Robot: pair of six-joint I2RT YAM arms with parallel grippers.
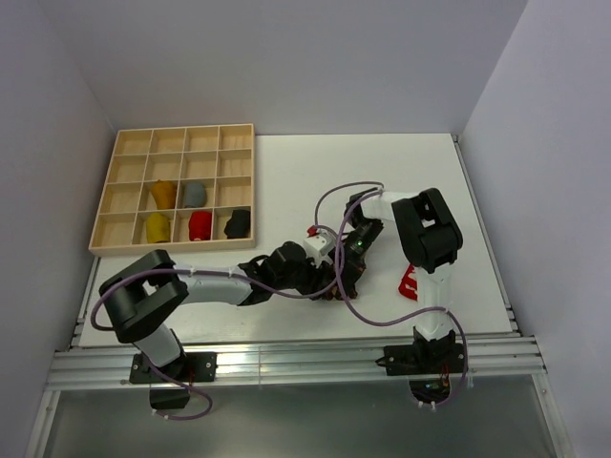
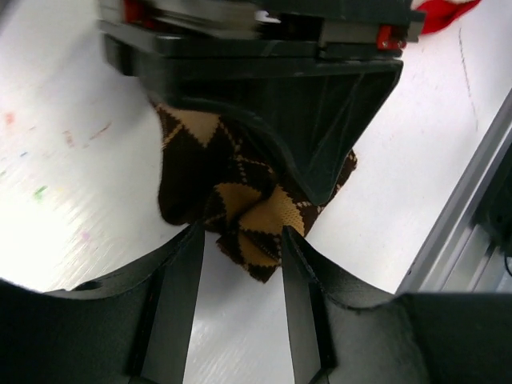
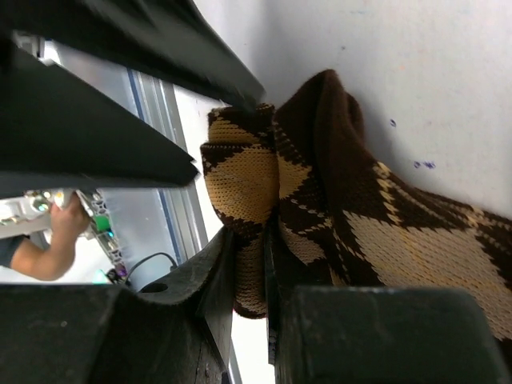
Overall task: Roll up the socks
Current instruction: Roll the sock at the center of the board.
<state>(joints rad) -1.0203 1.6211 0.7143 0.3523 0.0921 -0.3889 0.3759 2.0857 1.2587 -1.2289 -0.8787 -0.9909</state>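
A brown-tan argyle sock (image 2: 200,160) lies bunched on the white table (image 1: 286,181). My right gripper (image 3: 250,240) is shut on a folded edge of it (image 3: 240,176). It presses down from above the sock in the left wrist view (image 2: 280,104). My left gripper (image 2: 242,234) is open, with the sock's loose corner between its fingertips (image 2: 192,256). In the top view both grippers meet over the sock (image 1: 331,292), which is mostly hidden. A red sock (image 1: 409,282) lies flat to the right.
A wooden compartment tray (image 1: 129,172) stands at the back left. It holds rolled bundles: mustard-orange (image 1: 163,194), grey (image 1: 195,194), yellow (image 1: 157,227), red (image 1: 200,225) and black (image 1: 237,223). The table's metal front rail (image 1: 286,358) runs close by.
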